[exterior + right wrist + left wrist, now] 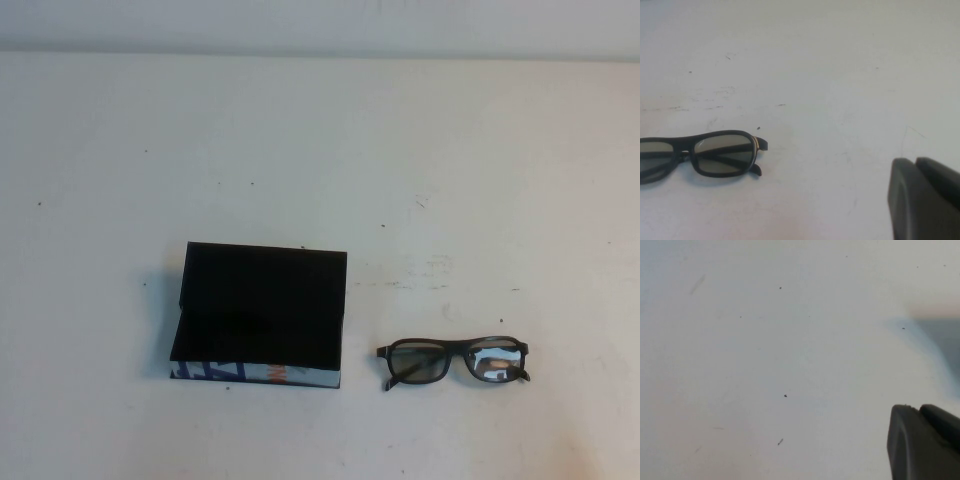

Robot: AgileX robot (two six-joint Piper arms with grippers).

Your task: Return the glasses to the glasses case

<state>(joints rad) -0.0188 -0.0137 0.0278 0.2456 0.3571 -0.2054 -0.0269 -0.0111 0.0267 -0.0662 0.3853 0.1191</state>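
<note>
Only a corner of each gripper is seen — left gripper point(925, 442), right gripper point(925, 197) — finger spacing cannot be told. The glasses point(453, 362) lie beside the open glasses case point(260, 312).

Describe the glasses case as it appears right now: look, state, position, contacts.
The glasses case is a flat rectangular black box lying open on the white table, lid hinged back, dark lining showing, nothing inside. Its front edge is printed blue, white and orange. It sits left of the glasses, apart from them. Nothing touches it but the table. Neither pincer is near: the left pincer and the right pincer show only as dark edges in their wrist views.
</note>
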